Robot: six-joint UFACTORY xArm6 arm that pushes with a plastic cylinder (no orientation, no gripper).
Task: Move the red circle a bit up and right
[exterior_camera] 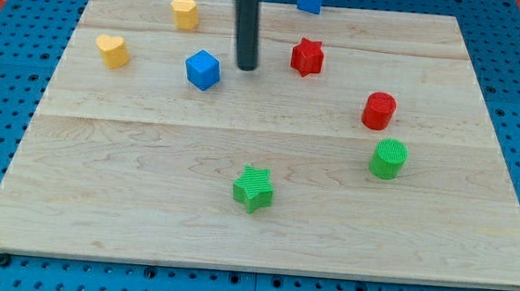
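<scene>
Red circle (379, 110) sat untouched, my tip (246, 68) well apart, between blue cube (203, 69) and red star (307, 56).
Approach not yet made (no claw, just a bare rod); the next move likely called for getting below-left of it.

You see a red circle (379, 110) and red star (308, 56), two blue blocks (203, 69) — ribbed green star (254, 188) and cylinder (389, 159). Two yellow blocks (112, 50) sit on pale wood (143, 211) — dark rod.
</scene>
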